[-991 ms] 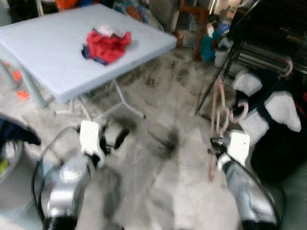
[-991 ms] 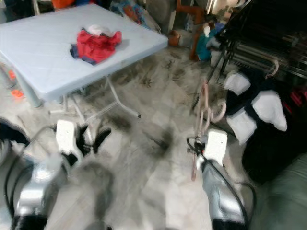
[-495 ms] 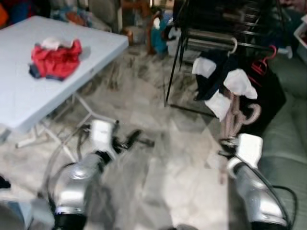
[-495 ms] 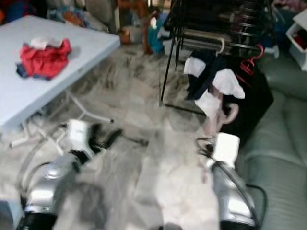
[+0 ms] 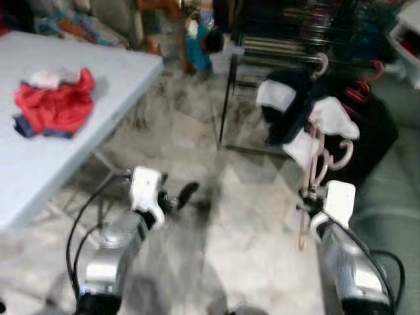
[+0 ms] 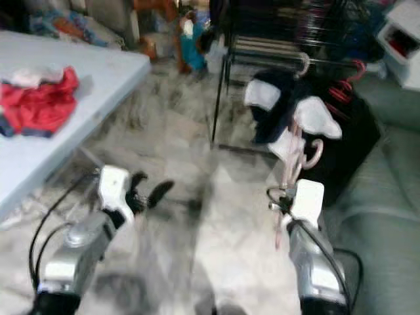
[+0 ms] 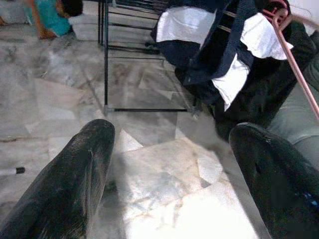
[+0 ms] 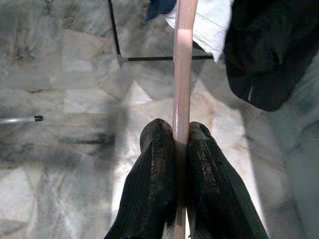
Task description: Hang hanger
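Pink hanger (image 8: 182, 64) sits clamped in the right gripper (image 8: 180, 144), short of the black rack (image 5: 289, 49); hanging remains. Left gripper (image 7: 174, 174) gapes wide, empty.

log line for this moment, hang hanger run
phase: carrying to rack | right gripper: shut on pink hanger | left gripper: open, empty | black rack: ahead, clothes on it

A grey-veined marble floor (image 5: 249, 230) ran between a pale blue folding table (image 5: 39, 164) at left and a black metal rack (image 5: 262, 59) at the far side, where dark and white clothes (image 5: 295, 111) hung. A red garment (image 5: 52, 105) lay near the table's far edge (clutter behind was blurred). A grey-green sofa (image 6: 387, 216) stood right.
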Tool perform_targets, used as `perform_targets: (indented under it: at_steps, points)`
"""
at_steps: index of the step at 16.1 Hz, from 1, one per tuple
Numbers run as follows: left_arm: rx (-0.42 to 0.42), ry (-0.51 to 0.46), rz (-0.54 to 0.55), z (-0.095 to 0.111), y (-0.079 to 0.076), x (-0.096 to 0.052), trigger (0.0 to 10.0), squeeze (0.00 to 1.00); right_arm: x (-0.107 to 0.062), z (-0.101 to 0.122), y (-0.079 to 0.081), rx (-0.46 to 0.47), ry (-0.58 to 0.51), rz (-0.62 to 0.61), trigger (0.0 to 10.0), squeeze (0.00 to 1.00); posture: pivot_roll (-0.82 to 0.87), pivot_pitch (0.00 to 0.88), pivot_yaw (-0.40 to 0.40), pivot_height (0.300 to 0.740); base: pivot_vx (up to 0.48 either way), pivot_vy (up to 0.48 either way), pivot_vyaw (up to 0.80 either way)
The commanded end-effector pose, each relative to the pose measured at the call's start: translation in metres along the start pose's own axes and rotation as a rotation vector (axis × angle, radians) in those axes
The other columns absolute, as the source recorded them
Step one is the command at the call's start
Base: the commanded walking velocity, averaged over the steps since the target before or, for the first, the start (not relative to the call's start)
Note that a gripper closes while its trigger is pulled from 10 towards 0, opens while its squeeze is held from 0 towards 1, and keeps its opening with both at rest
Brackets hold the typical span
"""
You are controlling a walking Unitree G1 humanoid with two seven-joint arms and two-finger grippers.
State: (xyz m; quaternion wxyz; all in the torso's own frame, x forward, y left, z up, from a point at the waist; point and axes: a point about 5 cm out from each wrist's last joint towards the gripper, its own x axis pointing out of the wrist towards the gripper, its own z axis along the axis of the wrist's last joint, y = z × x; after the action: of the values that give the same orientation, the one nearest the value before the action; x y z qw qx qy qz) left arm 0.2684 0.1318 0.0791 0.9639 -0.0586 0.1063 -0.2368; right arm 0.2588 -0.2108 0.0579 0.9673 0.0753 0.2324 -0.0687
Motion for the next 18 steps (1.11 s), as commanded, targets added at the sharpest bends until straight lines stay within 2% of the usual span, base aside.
perform_targets:
  at_steps: [1,3,9,18]
  points:
    - [0.025,-0.018,0.022,0.006,0.007,-0.004,10.0,0.00,0.002,0.002,0.015,-0.015,0.009,0.082,10.0,0.00,0.04,0.021,-0.039,0.740,0.349,0.326,0.00]
    - [0.028,-0.024,0.010,0.008,0.004,-0.002,10.0,0.00,0.005,-0.003,0.017,-0.076,0.055,0.118,10.0,0.00,0.05,0.021,-0.037,0.740,0.351,0.328,0.00]
    - [0.037,-0.029,-0.042,0.007,-0.006,-0.002,10.0,0.00,0.007,-0.007,0.024,-0.070,0.078,0.147,10.0,0.00,0.05,0.021,-0.037,0.740,0.472,0.000,0.00]
    - [0.047,-0.009,-0.084,0.002,-0.018,-0.003,10.0,0.00,0.014,0.006,0.021,-0.071,0.016,0.077,10.0,0.00,0.05,0.025,-0.042,0.740,0.474,0.000,0.00]
